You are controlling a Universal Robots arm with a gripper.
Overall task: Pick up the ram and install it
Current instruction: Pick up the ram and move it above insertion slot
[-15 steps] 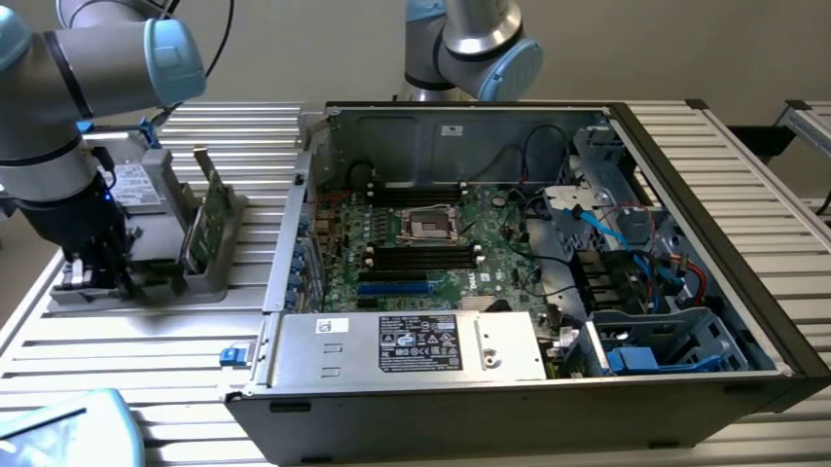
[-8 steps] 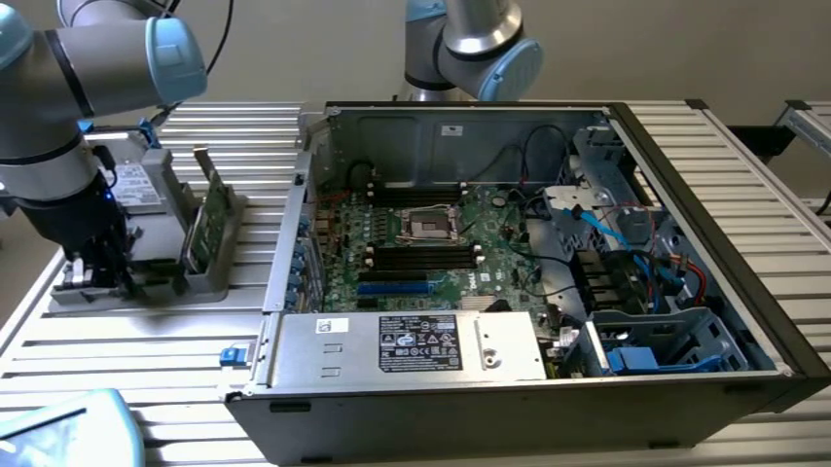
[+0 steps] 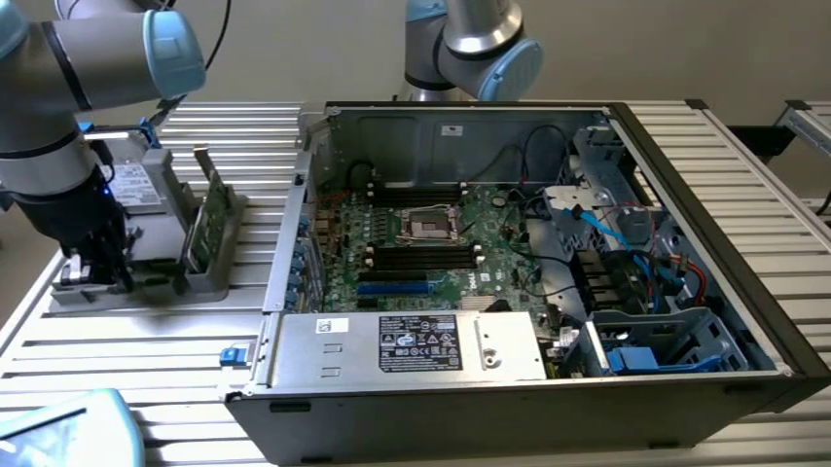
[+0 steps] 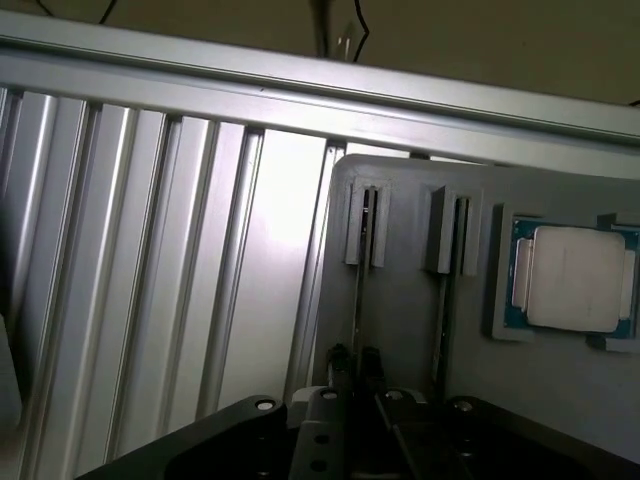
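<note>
The ram [image 4: 357,300] stands on its edge (a thin dark line) in the gray holder's [image 4: 400,250] outer slot.

Open computer case [image 3: 389,136] on a slatted table [image 3: 130,360].
Motherboard [image 3: 429,253] inside, power supply [image 3: 415,345] at its 6 o'clock; gray fixture [image 3: 208,282] at 9 o'clock holds a processor chip [image 4: 575,278].

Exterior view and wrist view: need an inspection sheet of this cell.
Surface: ribbed aluminium table, open PC case on it.
Job's things: ram stands in a slot of the gray holder.
Clutter: processor chip and green card on the same holder.
Grippers: claw down around the ram's middle; contact unclear.
Cables: blue cables inside the case.
Surroundings: second arm behind the case, pale wall.
</note>
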